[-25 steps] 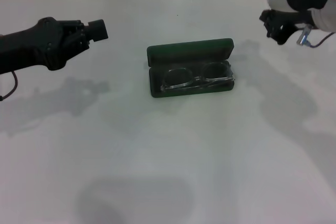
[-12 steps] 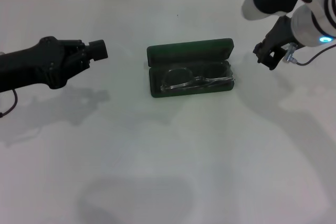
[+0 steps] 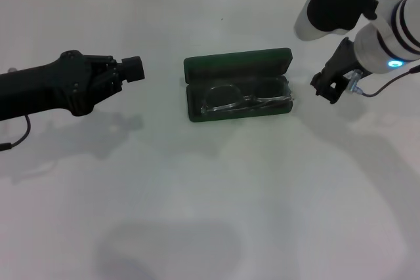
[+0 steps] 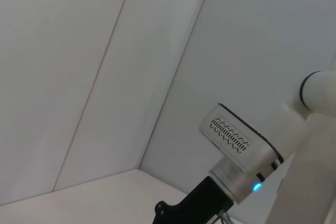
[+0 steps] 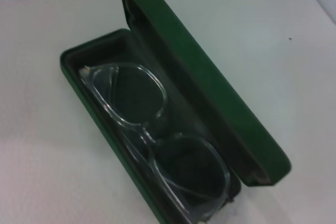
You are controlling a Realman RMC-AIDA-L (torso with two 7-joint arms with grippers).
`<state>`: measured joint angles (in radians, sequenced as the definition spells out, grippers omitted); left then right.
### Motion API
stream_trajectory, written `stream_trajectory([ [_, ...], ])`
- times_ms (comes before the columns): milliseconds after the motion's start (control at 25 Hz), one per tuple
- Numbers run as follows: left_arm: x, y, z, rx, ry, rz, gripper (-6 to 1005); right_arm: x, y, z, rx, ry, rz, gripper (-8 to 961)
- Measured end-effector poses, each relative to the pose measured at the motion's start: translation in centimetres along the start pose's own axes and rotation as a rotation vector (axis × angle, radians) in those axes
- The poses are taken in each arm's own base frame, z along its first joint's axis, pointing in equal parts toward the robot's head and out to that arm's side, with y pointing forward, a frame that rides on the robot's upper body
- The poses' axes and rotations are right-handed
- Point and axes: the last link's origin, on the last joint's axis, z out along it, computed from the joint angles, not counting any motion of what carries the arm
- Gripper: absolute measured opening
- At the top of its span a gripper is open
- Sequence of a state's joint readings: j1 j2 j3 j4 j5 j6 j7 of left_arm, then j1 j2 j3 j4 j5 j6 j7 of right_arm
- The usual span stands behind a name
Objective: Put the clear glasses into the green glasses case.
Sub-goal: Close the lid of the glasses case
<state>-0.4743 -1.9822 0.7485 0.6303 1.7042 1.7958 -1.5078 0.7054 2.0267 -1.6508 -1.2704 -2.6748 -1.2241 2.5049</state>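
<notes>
Green and hinged wide open, the green glasses case (image 3: 237,84) sat mid-table with the clear glasses (image 3: 246,98) already lying in its lower tray, lenses up and frame running along the length of the tray; the right wrist view confirmed them nested against the dark lining. Over the last second the right gripper (image 3: 326,88) had swung down from the far right corner to hang just beside the case's right end, carrying nothing, its fingers closed. The left gripper (image 3: 133,68) had crept rightward toward the case's left side while staying well apart from it; its fingers were closed too. Both arms closing in on an already loaded case suggested the placing was done and only shutting the lid, if wanted, was left.
</notes>
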Motion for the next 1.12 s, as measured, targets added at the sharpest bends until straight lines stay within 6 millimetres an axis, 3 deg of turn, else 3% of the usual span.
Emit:
stream_trajectory([
  [360,0.2,-0.1,0.2,-0.003,-0.003,0.003,48,-0.4,0.3,1.5,-0.057,-0.022,-0.002,12],
  [1120,-0.2,0.0,0.0,0.003,0.003,-0.009,48,-0.3,0.5,2.6,-0.094,-0.031,0.001,12],
])
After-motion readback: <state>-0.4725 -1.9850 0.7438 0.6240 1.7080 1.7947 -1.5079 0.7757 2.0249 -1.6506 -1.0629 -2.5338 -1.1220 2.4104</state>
